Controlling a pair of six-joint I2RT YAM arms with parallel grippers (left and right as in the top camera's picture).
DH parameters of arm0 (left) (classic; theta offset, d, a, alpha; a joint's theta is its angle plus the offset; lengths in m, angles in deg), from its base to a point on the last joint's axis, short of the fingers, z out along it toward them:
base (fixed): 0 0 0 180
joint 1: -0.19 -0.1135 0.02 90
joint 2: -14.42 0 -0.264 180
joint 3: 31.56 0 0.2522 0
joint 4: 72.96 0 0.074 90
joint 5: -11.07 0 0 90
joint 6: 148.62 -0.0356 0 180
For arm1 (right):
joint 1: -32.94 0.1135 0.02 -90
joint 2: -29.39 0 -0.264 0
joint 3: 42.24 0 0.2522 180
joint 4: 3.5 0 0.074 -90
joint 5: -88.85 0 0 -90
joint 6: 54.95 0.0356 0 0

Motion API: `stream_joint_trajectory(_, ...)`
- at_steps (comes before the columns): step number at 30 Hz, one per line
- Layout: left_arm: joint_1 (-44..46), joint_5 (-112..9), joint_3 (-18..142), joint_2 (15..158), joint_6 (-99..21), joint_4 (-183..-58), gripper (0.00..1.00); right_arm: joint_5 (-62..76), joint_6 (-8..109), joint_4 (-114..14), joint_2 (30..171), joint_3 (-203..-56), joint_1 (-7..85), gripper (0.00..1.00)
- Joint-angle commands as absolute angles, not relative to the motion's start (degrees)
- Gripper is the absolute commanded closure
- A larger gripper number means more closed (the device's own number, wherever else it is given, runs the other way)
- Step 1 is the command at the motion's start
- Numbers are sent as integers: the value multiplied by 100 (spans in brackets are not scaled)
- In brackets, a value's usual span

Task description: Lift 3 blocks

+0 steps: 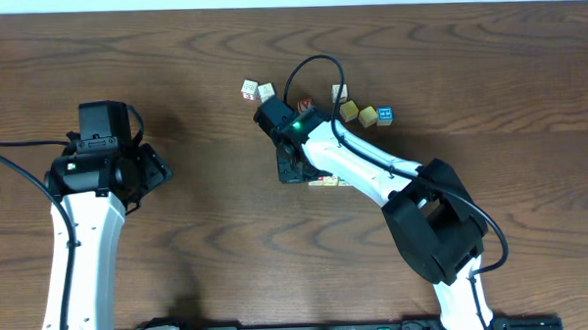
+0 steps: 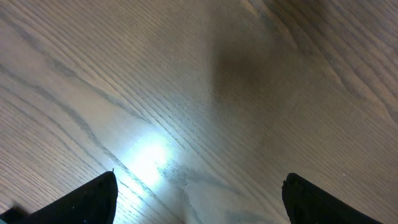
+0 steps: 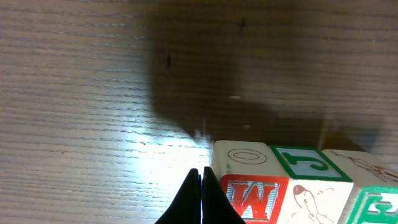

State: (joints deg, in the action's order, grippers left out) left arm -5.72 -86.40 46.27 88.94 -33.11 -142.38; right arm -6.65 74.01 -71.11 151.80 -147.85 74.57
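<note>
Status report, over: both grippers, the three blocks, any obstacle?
Left gripper open over table. Right gripper shut, empty, beside the M block. Three blocks in a row, not gripped. No obstacle seen.

**A:** How many blocks are you counting on the table (image 1: pixel 172 52)?

**B:** I'm seeing three sitting in one row on the near side: one red M block (image 3: pixel 255 194), one cream block (image 3: pixel 316 200) and one green block (image 3: pixel 378 206).

**A:** And on the far side?

**B:** Two light blocks (image 1: pixel 249 89) are lying to the left. One pale block (image 1: pixel 340 92) is sitting alone. Two yellowish blocks (image 1: pixel 349 111) are sitting beside one blue block (image 1: pixel 384 114), at the right. One reddish block (image 1: pixel 306 104) is showing, partly hidden.

**A:** Seven there?

**B:** Seven, so I'm counting ten. Two arms are reaching over the one table: the left arm (image 1: pixel 80 221) and the right arm (image 1: pixel 373 177).
</note>
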Motion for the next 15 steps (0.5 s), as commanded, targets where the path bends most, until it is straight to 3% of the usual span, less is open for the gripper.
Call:
stream_joint_trajectory(1, -596, -8695, 4649, 8912, -3280, -14262, 15, -826, 7532, -7153, 15246, -14742, 7450, 98)
stream_joint_trajectory(15, -596, -8692, 4649, 8912, -3280, -14262, 15, -824, 7530, -7172, 15246, -14744, 7450, 99)
